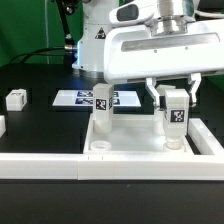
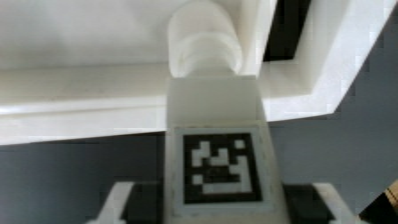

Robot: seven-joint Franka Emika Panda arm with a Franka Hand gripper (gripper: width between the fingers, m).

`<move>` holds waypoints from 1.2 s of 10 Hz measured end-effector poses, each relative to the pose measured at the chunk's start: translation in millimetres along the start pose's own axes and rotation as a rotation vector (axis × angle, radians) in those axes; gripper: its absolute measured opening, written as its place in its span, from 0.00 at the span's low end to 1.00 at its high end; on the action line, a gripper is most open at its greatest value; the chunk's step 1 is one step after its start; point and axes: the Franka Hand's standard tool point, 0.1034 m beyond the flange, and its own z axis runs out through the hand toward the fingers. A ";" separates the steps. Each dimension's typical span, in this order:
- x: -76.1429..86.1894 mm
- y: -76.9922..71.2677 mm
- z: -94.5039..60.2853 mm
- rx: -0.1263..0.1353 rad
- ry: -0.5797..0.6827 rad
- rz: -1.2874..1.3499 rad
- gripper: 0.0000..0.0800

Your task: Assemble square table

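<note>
The white square table top lies on the black table with its raised rim up. One white tagged leg stands upright at its far corner on the exterior view's left. My gripper is shut on a second tagged leg and holds it upright over the top's corner on the exterior view's right. Whether that leg's lower end touches the top I cannot tell. In the wrist view the held leg runs between my fingers toward the rim of the top.
A loose white tagged leg lies on the exterior view's far left. The marker board lies behind the top. A long white border rail runs along the front. The robot's white body looms above.
</note>
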 end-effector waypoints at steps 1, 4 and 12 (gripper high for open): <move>-4.5 -2.1 3.5 0.002 0.000 -0.003 0.36; -9.0 -2.6 10.4 -0.001 0.026 -0.015 0.36; -13.1 -14.9 12.8 -0.002 0.037 -0.008 0.77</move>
